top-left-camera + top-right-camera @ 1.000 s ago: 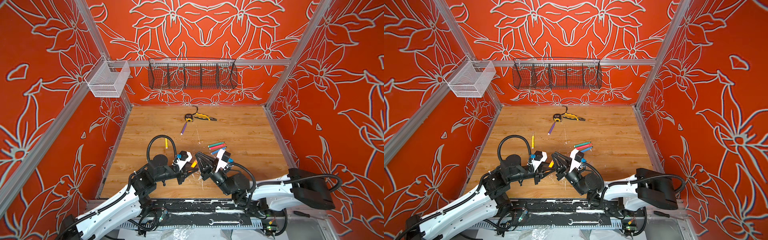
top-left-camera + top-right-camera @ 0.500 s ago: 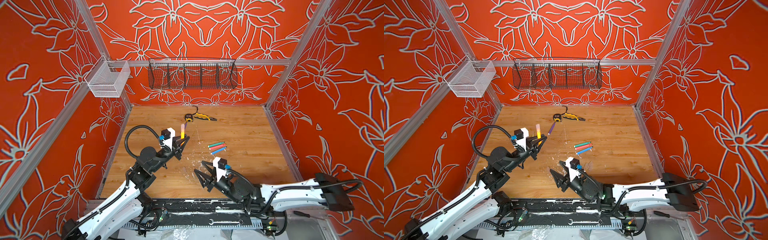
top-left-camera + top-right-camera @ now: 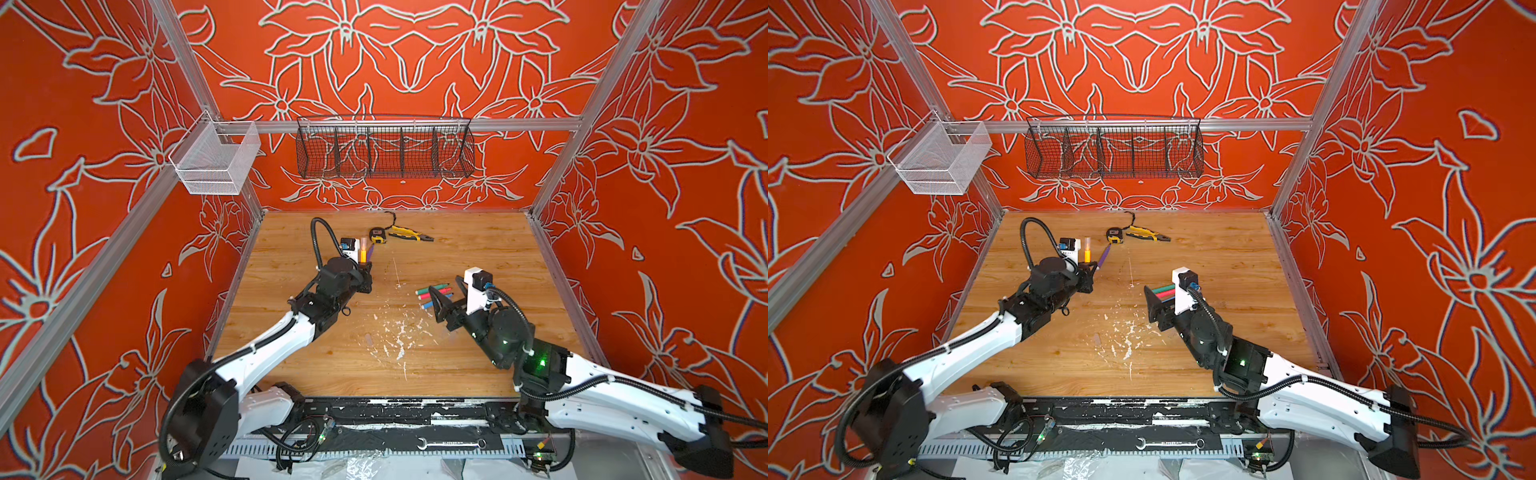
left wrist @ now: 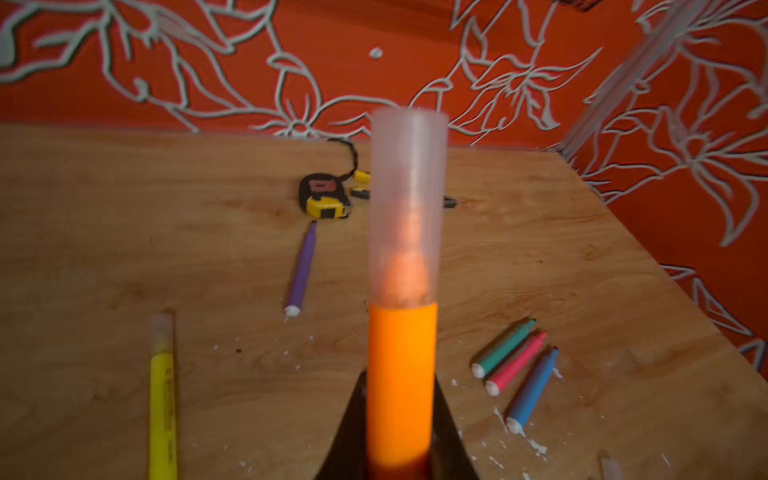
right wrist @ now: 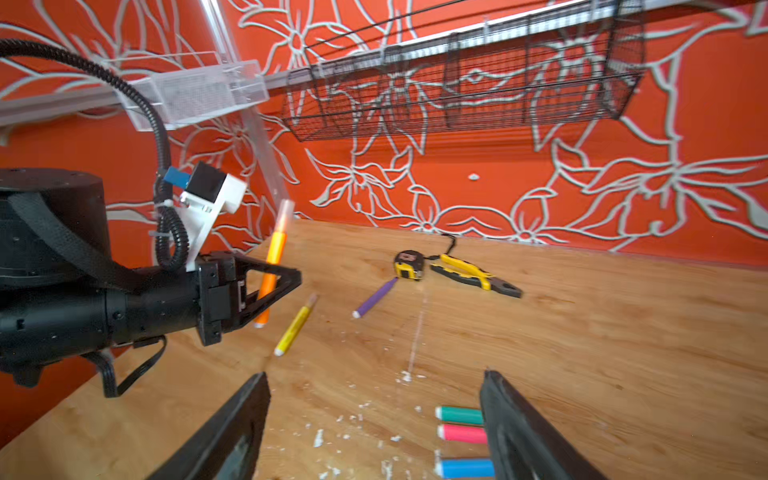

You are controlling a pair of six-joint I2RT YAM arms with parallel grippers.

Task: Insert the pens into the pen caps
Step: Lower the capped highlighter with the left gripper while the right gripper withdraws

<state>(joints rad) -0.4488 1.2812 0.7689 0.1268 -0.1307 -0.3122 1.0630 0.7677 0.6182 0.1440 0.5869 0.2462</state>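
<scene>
Left of centre in a top view, the left tool [image 3: 365,271] pinches the orange pen [image 4: 401,386] by its barrel, upright, with its clear cap [image 4: 407,208] on top. Right of centre, the right tool [image 5: 374,375] hangs spread above three loose pens [image 5: 463,433] on the worktop [image 5: 582,374]. They look light, stiff and slick, so I'd grip mid-barrel.

Wooden table [image 3: 478,257], tape measure [image 3: 378,235], pliers [image 3: 411,236], purple pen [image 4: 302,270], yellow pen [image 4: 163,407], three pens [image 4: 517,363], white flecks [image 3: 399,332]
</scene>
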